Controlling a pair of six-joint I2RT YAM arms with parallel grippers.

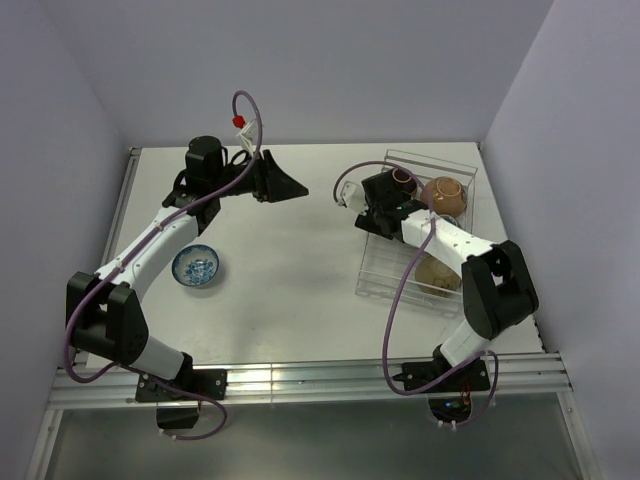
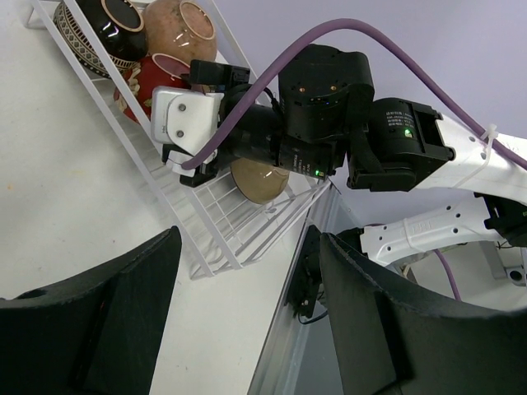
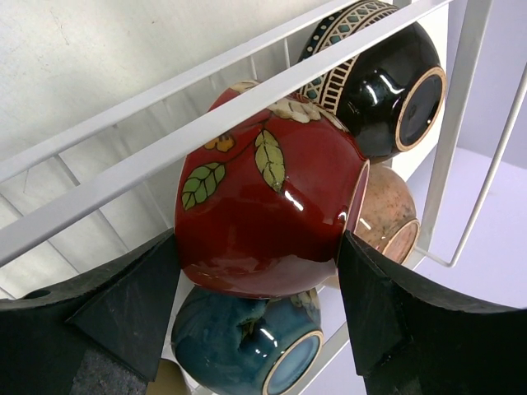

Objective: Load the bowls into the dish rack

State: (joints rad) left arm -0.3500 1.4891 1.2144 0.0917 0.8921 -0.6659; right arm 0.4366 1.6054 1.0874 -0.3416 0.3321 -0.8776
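Observation:
The white dish rack (image 1: 385, 270) stands at the right. My right gripper (image 1: 385, 200) reaches into its far end. In the right wrist view the gripper (image 3: 257, 245) is shut on a red leaf-painted bowl (image 3: 263, 197) lying on its side, one finger on each side of it. Around it lie a black bowl (image 3: 387, 82), a speckled tan bowl (image 3: 387, 210) and a dark blue bowl (image 3: 239, 346). Another tan bowl (image 1: 437, 272) sits at the rack's near end. A blue-patterned white bowl (image 1: 197, 266) stands on the table at the left. My left gripper (image 1: 288, 186) is open and empty, hovering mid-table.
The left wrist view shows the right arm (image 2: 321, 107) over the rack (image 2: 206, 222), the table's front rail (image 2: 288, 329) and the arm's base. Purple cables loop off both arms. Walls close in the table's back and sides.

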